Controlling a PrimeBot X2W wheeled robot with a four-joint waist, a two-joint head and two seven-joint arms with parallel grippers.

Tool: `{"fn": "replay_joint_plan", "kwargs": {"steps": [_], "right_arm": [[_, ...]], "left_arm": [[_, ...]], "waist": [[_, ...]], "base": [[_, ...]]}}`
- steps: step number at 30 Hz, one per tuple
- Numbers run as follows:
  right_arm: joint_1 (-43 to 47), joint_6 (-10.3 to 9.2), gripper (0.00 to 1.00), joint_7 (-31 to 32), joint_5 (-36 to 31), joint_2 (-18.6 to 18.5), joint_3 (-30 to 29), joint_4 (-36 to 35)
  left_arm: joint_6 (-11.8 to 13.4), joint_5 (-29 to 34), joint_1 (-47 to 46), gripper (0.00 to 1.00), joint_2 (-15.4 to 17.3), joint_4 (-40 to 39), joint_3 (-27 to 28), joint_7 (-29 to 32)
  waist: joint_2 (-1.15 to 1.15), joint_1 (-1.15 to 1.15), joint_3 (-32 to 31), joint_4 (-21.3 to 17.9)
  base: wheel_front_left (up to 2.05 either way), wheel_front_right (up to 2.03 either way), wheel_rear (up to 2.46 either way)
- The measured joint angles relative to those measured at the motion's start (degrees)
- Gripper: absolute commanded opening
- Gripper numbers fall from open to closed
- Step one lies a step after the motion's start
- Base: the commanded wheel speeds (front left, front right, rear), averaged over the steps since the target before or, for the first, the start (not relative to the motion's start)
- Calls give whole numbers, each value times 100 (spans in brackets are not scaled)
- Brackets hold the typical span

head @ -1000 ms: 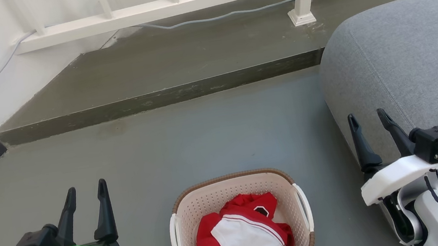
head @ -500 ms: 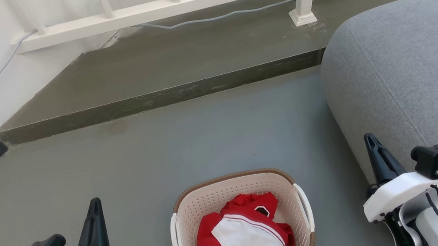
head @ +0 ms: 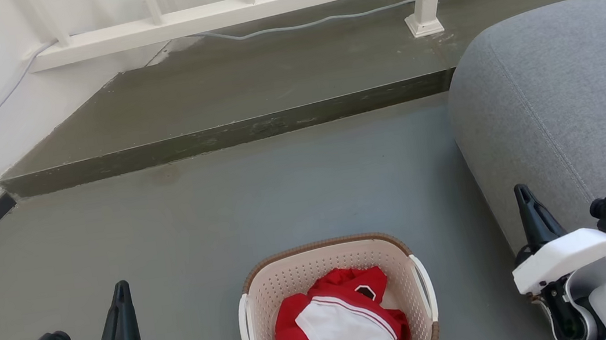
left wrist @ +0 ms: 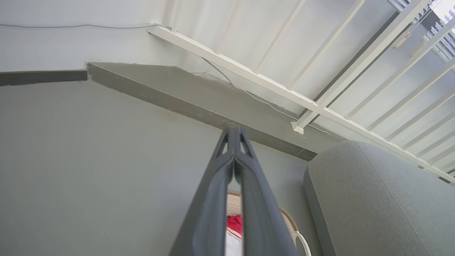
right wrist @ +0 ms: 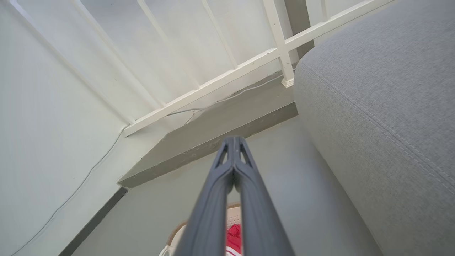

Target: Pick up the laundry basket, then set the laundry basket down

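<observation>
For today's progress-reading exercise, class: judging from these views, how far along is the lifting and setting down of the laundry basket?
Done: the lift and set-down look finished; the laundry basket sits on the floor with red and white clothes inside. In hand: the left gripper and right gripper flank it, both shut and empty, apart from its white handles. Left: nothing but drawing the arms back.

The grey floor (head: pixel 283 196) carries the laundry basket (head: pixel 316 268), upright at the near edge of the head view. A grey upholstered seat (head: pixel 563 100) stands on the floor to the basket's right, apart from it. A raised step (head: pixel 245 84) borders the far side.
</observation>
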Motion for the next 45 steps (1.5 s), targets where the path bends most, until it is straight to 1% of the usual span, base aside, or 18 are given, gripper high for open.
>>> {"fn": "replay_joint_plan", "kwargs": {"steps": [6,10,12,36,40,42,45], "right_arm": [[-1,82,0,133,412,30,-137,-2],[-2,87,0,202,678,52,-237,-4],[-3,135,0,256,840,55,-279,-4],[-28,358,0,743,2530,167,-799,-10],[-42,389,0,845,2885,189,-898,-12],[-43,435,0,893,3029,204,-948,-12],[-57,438,0,960,3236,214,-1018,-14]], "left_arm": [[-1,-369,-5,0,-1,18,48,125],[-1,-601,-9,0,-2,33,105,214],[-1,-746,-10,0,-2,36,142,256],[-10,-2286,-93,0,-3,74,389,756],[-29,-2613,-143,0,-5,76,431,860],[-53,-2727,-144,0,-5,77,455,898],[-53,-2941,-147,0,-5,78,501,955]], "waist": [[0,0,-5,24],[0,0,-9,39],[0,0,-10,46],[0,0,-31,136],[0,0,-35,154],[0,0,-37,162],[0,0,-39,173]], "base": [[0,0,0],[0,0,0],[0,0,0],[0,0,0],[0,0,0],[0,0,0],[0,0,0]]}}
